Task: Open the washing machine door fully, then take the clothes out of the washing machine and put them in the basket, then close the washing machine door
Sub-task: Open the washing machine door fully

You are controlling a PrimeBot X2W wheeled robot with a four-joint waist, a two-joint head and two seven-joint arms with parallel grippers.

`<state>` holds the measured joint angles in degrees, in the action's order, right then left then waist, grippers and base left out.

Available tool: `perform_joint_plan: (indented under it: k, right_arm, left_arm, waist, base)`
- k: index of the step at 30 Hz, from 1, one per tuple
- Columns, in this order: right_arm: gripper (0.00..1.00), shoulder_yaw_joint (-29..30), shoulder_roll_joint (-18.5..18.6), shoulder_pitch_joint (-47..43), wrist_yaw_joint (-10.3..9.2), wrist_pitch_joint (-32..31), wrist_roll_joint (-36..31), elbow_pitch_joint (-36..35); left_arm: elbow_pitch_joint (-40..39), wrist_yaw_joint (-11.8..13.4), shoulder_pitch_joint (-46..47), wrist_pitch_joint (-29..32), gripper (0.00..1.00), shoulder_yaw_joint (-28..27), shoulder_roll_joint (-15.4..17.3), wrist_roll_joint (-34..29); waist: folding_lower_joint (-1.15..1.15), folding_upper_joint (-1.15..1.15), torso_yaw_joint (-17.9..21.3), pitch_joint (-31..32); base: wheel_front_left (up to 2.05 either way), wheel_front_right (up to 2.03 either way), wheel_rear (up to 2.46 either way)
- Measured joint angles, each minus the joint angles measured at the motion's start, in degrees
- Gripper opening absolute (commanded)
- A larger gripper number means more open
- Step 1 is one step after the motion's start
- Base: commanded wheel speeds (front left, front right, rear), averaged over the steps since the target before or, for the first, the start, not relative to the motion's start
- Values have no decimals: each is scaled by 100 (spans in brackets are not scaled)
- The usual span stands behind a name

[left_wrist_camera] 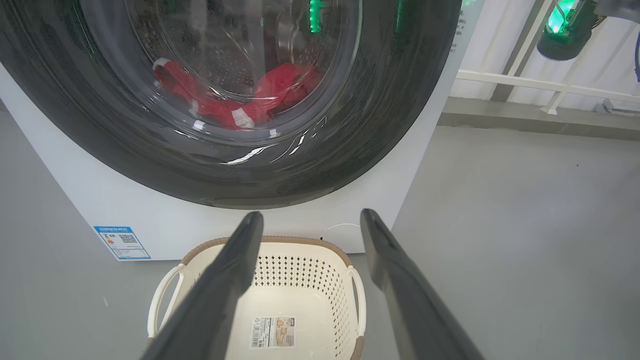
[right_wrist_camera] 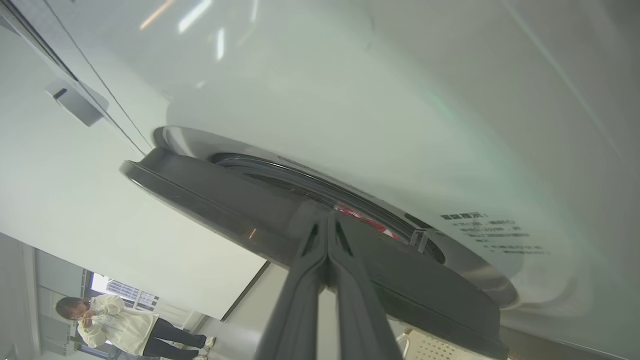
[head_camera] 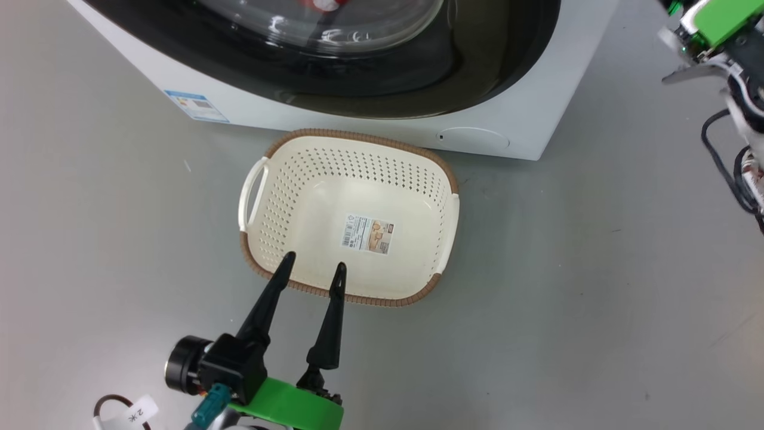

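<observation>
The washing machine (head_camera: pixel 358 122) stands white and boxy on the grey floor. Its black-rimmed door (left_wrist_camera: pixel 380 100) faces my left wrist view, and red clothes (left_wrist_camera: pixel 235 107) with white stripes lie behind the glass. The empty cream basket (head_camera: pixel 298 197) sits on the floor just in front of the machine. My left gripper (head_camera: pixel 313 267) is open, its tips above the basket's near rim. My right gripper (right_wrist_camera: pixel 327 217) is shut with nothing held, its tips against the door's (right_wrist_camera: pixel 225 205) edge. That edge stands a little off the machine's front, and a strip of red clothes (right_wrist_camera: pixel 365 220) shows in the gap.
My right arm (head_camera: pixel 713 30) with its green band and cables reaches in at the head view's upper right. A person (right_wrist_camera: pixel 115 325) stands far off in the right wrist view. White rails (left_wrist_camera: pixel 525 85) line the wall to the machine's right, with bare grey floor around the basket.
</observation>
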<state>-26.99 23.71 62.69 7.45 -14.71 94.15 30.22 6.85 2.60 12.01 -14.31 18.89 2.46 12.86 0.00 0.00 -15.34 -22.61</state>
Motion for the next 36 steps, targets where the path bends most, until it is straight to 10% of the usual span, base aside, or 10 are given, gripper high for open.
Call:
perform_joint_plan:
  k: [36]
  right_arm:
    - [0,612,-392,680,-41,-1761,252,733]
  left_arm:
    - [-75,49,256,0,100,231,-18,236]
  waist:
    - [0,0,-313,-303]
  base:
    - [0,0,0]
